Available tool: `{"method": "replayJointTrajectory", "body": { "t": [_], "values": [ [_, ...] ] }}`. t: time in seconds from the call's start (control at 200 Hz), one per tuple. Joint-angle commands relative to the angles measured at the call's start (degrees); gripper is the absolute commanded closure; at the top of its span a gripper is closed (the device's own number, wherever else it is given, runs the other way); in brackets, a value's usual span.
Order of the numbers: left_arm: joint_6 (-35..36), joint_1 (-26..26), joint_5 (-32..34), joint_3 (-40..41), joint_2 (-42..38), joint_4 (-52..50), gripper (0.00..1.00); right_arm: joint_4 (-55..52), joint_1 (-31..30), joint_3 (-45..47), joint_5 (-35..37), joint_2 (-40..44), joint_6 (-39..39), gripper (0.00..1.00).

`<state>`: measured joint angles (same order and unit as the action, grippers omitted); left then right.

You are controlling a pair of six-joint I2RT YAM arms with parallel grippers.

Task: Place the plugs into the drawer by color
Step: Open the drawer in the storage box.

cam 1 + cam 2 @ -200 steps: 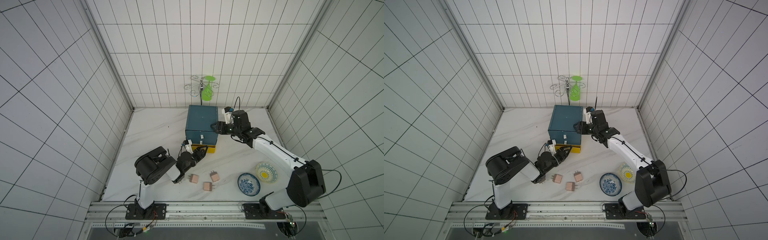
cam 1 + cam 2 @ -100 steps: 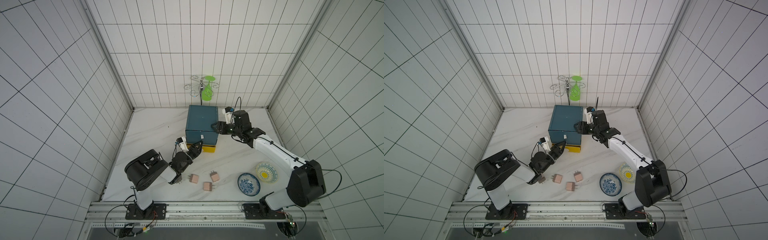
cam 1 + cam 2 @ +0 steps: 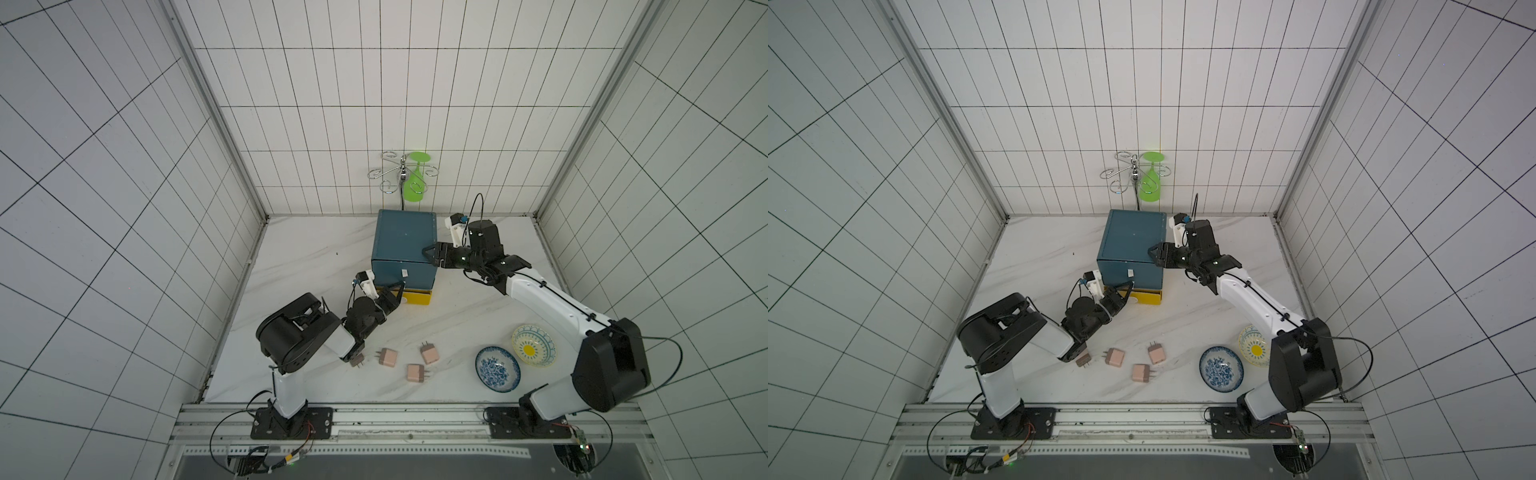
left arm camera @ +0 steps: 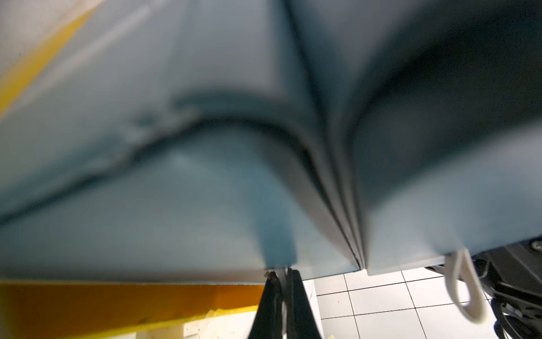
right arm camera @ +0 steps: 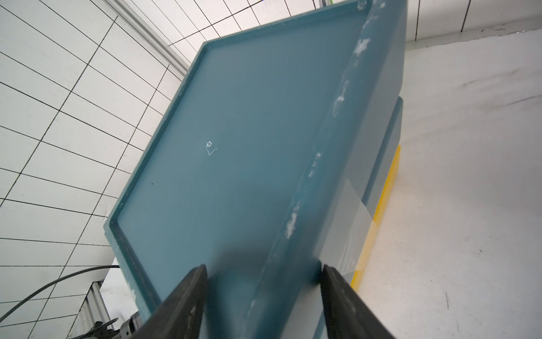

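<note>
The drawer (image 3: 405, 249) is a dark teal chest with a yellow lowest tier (image 3: 419, 297). My left gripper (image 3: 399, 288) is at its front, low down. In the left wrist view this gripper (image 4: 284, 274) is shut on a thin white pull tab at the edge of a blue drawer front (image 4: 176, 220). My right gripper (image 3: 428, 251) stands open astride the chest's top right edge (image 5: 305, 205), one finger over the top and the other against the side. Three peach-pink plugs (image 3: 388, 356) (image 3: 430, 353) (image 3: 415, 372) lie on the table in front. A fourth plug (image 3: 356, 359) lies in shadow under my left arm.
A blue patterned bowl (image 3: 497, 368) and a yellow bowl (image 3: 533, 346) sit at the front right, beside the right arm. A wire rack with a green glass (image 3: 413, 178) stands behind the chest at the back wall. Another white pull loop (image 4: 463, 289) hangs from the chest.
My left gripper has risen a little from the yellow tier to the blue drawer front and closed its jaws on the pull tab. The right arm has stayed still.
</note>
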<state>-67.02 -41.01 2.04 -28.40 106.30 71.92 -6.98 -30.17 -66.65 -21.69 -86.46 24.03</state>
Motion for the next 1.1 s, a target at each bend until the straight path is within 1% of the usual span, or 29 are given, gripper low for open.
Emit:
{"method": "replayJointTrajectory", "body": {
  "t": [0.0,0.095,0.2,0.335,0.49,0.525,0.64,0.685,0.735,0.924,0.974,1.054,1.094],
  "values": [
    [1.8,-0.5,-3.4,0.3,-2.3,-1.4,1.0,-4.5,0.4,0.5,0.8,-2.3,-1.2,0.35],
    [2.4,-1.7,-4.8,3.0,-5.5,-3.7,1.0,-4.8,0.6,0.4,1.7,-2.6,-0.9,0.35],
    [2.6,-4.3,-4.0,7.7,-10.5,-6.7,1.0,-6.1,1.2,-0.2,2.4,-3.2,-0.7,0.35],
    [2.4,-7.5,-3.6,11.0,-16.1,-12.7,1.0,-6.3,2.5,-0.2,2.1,-3.7,0.1,0.35],
    [2.8,-13.5,-0.3,14.2,-21.7,-13.6,1.0,-7.5,2.7,-0.8,2.2,-3.9,0.0,0.35],
    [3.1,-14.3,0.5,14.4,-23.6,-15.3,1.0,-7.8,2.7,-0.9,2.2,-3.9,0.0,0.35],
    [3.8,-14.6,3.2,13.7,-29.2,-26.0,1.0,-8.4,2.6,-1.0,1.3,-3.5,0.3,0.35],
    [4.1,-14.6,4.2,14.0,-30.8,-27.7,1.0,-8.5,2.4,-1.0,1.3,-3.3,0.4,0.35],
    [4.1,-14.6,4.9,14.7,-31.7,-28.0,0.94,-8.6,2.1,-1.2,1.4,-3.1,0.4,0.35],
    [3.8,-14.6,4.2,15.6,-30.6,-26.3,0.91,-9.7,-0.3,-2.9,2.3,-3.0,0.4,0.33],
    [3.7,-14.6,3.8,16.0,-30.0,-24.9,0.89,-10.6,-0.9,-3.8,2.6,-3.2,0.2,0.33],
    [3.6,-14.6,3.5,16.7,-30.3,-24.1,0.77,-11.8,-1.7,-5.0,3.4,-3.4,-0.1,0.33],
    [3.6,-14.7,3.9,16.8,-31.1,-24.9,0.67,-12.2,-1.8,-5.4,3.6,-3.2,-0.3,0.33]
  ]
}}
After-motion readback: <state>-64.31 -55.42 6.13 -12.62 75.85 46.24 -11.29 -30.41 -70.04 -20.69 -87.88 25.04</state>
